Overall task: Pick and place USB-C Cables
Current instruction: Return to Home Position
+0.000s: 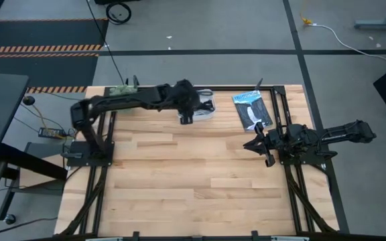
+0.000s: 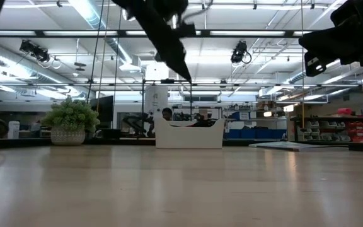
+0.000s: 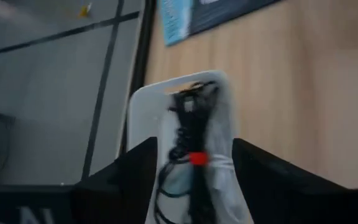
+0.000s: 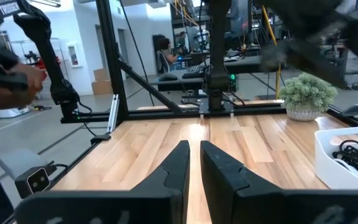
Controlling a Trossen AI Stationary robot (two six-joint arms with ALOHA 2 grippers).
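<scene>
Open desk (image 1: pixel 193 181) stretches from both claws to its front edge. The left claw (image 3: pixel 194 148), spread wide, hangs over the white bin (image 3: pixel 143 106), with the USB-C cables (image 3: pixel 190 124) heaped inside directly beneath it. A printed packet (image 1: pixel 252 110) lies flat between the bin and the right claw (image 4: pixel 194 147), which is pressed nearly together.

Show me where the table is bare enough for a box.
Free: the wide tabletop between the two arm bases, from the centre to the near edge. Crowded: the far edge, where the plant, white bin under the left gripper and packet sit. Right gripper hangs by the packet.
</scene>
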